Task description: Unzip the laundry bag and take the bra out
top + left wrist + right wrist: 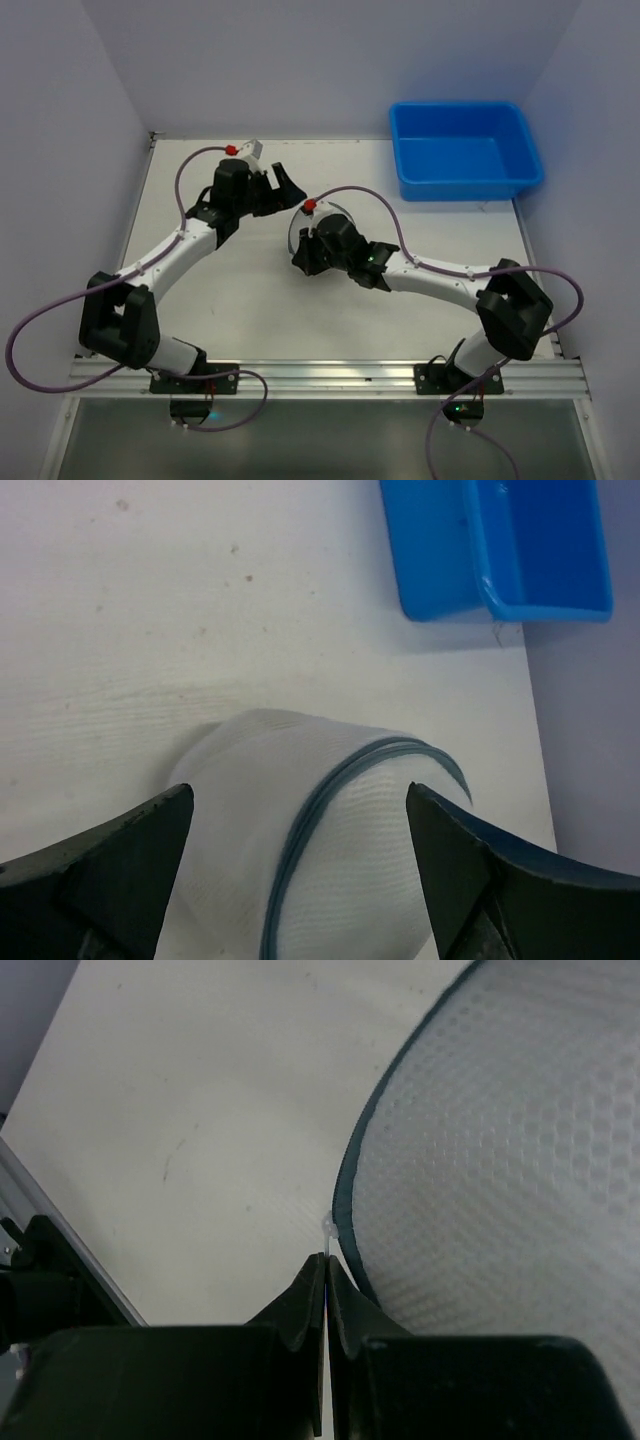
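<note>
Right pincer [327, 1265] pressed shut against the dark zipper rim [350, 1175] of the laundry bag [500, 1160], small pale tab [328, 1226] just past its tips, left pincer [298, 798] spread wide astride the bag, bag on mid-counter [260, 310], blue bin [465, 108] at the far right corner.

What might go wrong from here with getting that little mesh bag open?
1. The right gripper is shut at the zipper line of the laundry bag. Only a tiny whitish tab shows at its tips, so such a small hold may slip.
2. The left gripper is open, with a finger on either side of the bag, not clamping it. A pull might drag the whole bag across the table rather than unzip it.
</note>
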`<state>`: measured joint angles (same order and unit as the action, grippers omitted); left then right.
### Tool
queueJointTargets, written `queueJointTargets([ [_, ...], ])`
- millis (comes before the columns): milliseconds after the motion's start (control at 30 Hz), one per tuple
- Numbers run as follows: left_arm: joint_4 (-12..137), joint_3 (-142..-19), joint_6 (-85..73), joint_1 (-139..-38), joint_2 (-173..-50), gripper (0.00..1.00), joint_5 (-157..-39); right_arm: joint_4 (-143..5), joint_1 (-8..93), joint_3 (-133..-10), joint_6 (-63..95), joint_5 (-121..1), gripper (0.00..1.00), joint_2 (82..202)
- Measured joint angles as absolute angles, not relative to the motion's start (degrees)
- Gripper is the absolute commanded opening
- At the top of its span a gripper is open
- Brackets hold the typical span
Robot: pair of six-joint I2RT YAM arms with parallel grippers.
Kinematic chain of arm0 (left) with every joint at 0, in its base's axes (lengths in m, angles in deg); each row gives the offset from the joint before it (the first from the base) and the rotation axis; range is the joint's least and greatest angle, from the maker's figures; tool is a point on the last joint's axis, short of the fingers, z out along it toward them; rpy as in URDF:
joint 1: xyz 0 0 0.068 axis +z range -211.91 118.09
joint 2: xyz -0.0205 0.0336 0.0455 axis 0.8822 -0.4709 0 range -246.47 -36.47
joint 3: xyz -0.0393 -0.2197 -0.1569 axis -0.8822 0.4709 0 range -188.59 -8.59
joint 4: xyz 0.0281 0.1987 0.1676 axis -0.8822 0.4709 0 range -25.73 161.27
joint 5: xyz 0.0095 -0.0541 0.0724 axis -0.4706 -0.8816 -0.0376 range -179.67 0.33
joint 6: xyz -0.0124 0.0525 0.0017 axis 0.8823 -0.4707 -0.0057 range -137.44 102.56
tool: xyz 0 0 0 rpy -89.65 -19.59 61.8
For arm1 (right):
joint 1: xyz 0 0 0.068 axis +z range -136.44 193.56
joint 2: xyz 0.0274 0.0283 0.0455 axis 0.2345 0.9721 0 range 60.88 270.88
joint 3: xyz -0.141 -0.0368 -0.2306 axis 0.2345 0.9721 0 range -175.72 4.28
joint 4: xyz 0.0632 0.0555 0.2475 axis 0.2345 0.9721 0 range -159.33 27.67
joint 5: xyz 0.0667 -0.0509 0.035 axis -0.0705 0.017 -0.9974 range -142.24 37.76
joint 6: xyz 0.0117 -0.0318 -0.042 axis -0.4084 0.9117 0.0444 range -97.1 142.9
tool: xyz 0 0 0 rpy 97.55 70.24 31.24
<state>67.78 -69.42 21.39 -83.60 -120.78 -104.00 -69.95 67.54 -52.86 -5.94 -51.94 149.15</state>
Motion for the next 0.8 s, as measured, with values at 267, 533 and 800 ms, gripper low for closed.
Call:
queueJointTargets([
  [267,69.5,-53.8,26.5,-82.0,-106.6,0.85,-100.8,-74.2,67.6,-55.3,-8.7,-54.0,0.00,153.2],
  [533,66.1,-47.6,30.7,-83.5,-107.8,0.48,-104.8,-74.7,67.6,-55.3,-9.5,-54.8,0.00,153.5],
  [800,63.5,-47.3,31.7,-84.8,-107.8,0.00,-105.9,-74.8,67.8,-52.4,-9.0,-54.8,0.00,151.0],
])
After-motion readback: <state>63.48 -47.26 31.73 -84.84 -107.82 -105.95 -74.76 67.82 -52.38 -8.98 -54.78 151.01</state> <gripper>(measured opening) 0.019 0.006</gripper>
